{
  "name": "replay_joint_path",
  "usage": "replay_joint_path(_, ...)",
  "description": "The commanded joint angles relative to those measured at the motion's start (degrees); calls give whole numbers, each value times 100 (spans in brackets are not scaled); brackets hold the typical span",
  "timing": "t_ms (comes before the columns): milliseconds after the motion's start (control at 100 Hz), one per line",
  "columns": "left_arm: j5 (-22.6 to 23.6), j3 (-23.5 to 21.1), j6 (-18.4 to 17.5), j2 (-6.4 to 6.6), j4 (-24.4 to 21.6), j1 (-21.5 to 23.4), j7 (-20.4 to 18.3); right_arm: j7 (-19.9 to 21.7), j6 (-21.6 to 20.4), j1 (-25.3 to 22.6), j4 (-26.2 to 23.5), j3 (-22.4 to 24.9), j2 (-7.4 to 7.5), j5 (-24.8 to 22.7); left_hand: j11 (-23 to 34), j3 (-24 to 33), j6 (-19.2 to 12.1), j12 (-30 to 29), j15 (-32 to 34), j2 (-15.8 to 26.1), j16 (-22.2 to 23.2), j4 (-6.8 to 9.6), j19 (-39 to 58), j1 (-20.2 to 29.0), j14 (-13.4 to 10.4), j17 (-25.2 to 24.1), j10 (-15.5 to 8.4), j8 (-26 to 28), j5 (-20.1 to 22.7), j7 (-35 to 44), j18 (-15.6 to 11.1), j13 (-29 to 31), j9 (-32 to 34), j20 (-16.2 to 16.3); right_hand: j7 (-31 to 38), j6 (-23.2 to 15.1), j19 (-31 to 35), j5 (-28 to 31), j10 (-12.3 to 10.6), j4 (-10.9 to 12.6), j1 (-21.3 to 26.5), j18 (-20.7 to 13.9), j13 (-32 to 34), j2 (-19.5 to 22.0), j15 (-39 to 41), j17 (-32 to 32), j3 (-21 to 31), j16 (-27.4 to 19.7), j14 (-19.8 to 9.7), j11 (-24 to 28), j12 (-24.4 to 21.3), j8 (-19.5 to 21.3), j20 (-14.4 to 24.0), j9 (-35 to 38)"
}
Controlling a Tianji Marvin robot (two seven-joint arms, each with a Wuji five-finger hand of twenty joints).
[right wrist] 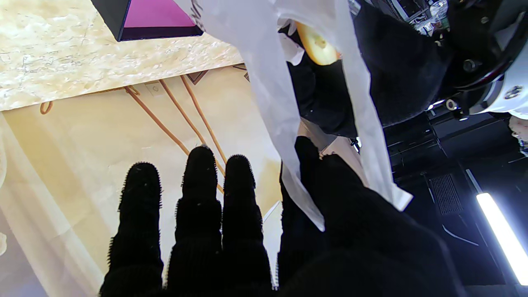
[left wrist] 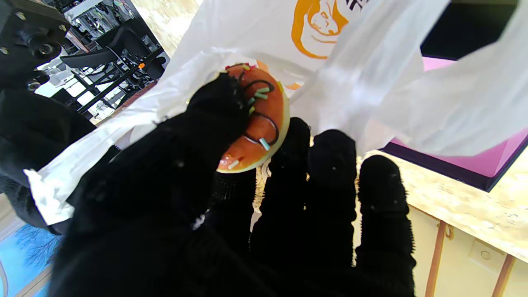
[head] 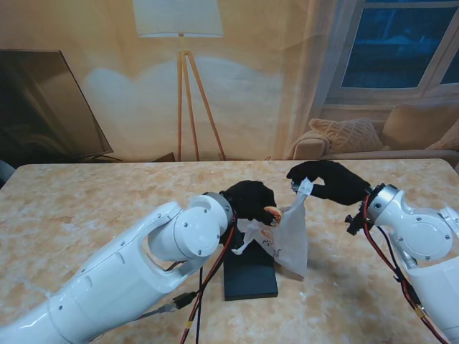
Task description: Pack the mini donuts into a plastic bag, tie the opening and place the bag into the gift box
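Observation:
A white plastic bag with an orange print hangs over the middle of the table. My right hand, in a black glove, pinches the bag's top edge between thumb and forefinger and holds it up. My left hand is shut on an orange mini donut with dark icing lines and sprinkles, held at the bag's mouth. The donut shows as an orange tip in the stand view. Under the bag lies the dark gift box, whose inside is pink.
The marble-patterned table stretches far to my left and behind the hands. Red and black cables hang from my left forearm just beside the box. A sofa with a cushion stands beyond the table's far right edge.

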Motion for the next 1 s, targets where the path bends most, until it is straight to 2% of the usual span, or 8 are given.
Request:
replay_joint_path(0, -30, 34, 18, -59, 10, -31, -101, 81, -49, -51, -22, -3, -37, -23, -52, -13, -179, -36, -149, 75, 84, 43, -104, 137, 48, -145, 37, -68, 278, 52, 48, -193, -254, 40, 356, -1787, 99, 221, 81, 571, 618, 38, -159, 224, -104, -131, 987, -155, 28, -39, -74, 264, 80, -230)
replay_joint_path(180, 18, 156, 18, -99, 124, -182, -87, 118, -110, -57, -14, 11, -26, 39, -187, -29, -249, -204, -430, 81, 36, 42, -310, 118, 82, -307, -13, -74, 269, 60, 19, -544, -642, -49, 340, -1827, 103, 228, 32, 557, 599, 116, -209, 189, -172, -200, 1010, -230, 33, -74, -167, 248, 92, -231)
replay_joint_path(220, -17, 173, 27, -126, 163, -213, -58, 127, -124, -55, -7, 10, -24, 51, -186, -33, -266, -349, -543, 89, 41, 43, -395, 110, 81, -349, -20, -85, 262, 68, -3, -654, -794, -93, 344, -1834, 98, 241, 28, 557, 594, 120, -220, 190, -189, -215, 1019, -246, 38, -83, -185, 248, 92, -233)
replay_joint_path(300, -112, 197, 42, -163, 226, -265, -30, 142, -156, -49, 13, 10, -19, 86, -308, -42, -244, -1123, -1020, 98, -56, 56, -544, 130, 175, -456, 32, -123, 253, 97, 0, -1013, -1150, -172, 342, -1848, 80, 244, 18, 554, 586, 137, -264, 181, -232, -253, 1028, -276, 32, -106, -215, 247, 87, -252)
replay_joint_path(460, -15, 239, -28, -167, 293, -332, -16, 169, -224, -43, 29, 16, -11, 172, -391, -88, -249, -1263, -1201, 135, -131, 55, -577, 125, 237, -496, 53, -119, 229, 104, 6, -1194, -1264, -182, 351, -1876, 31, 271, -69, 547, 561, 175, -350, 151, -329, -354, 1076, -340, 33, -175, -286, 254, 72, -292)
replay_joint_path(630, 89, 282, -77, -164, 347, -420, -42, 232, -204, -41, 3, 21, -9, 339, -921, -118, -250, -1946, -1837, 157, -606, 67, -729, 130, 383, -579, 103, -133, 232, 112, 34, -1439, -1328, -256, 353, -1897, -7, 293, -82, 531, 528, 229, -412, 115, -384, -439, 1149, -378, 47, -220, -338, 257, 58, -303)
replay_joint_path(750, 180, 301, -145, -169, 388, -451, -18, 298, -198, -37, -9, 22, 1, 437, -1187, -191, -258, -2454, -2505, 218, -1243, 84, -1043, 152, 521, -708, 94, -174, 227, 78, 108, -1661, -1344, -455, 360, -1889, -1, 327, -89, 525, 510, 242, -403, 80, -389, -432, 1211, -384, 34, -220, -349, 259, 59, -275)
replay_joint_path(990, 235, 297, -228, -169, 469, -534, -30, 411, -90, -65, -56, 33, 1, 683, -1331, -188, -299, -2740, -3172, 219, -1894, 84, -1388, 133, 502, -816, 87, -187, 233, 77, 114, -1860, -1400, -717, 396, -1830, -17, 453, -127, 510, 432, 269, -400, -37, -405, -453, 1476, -384, 52, -225, -352, 287, 49, -200)
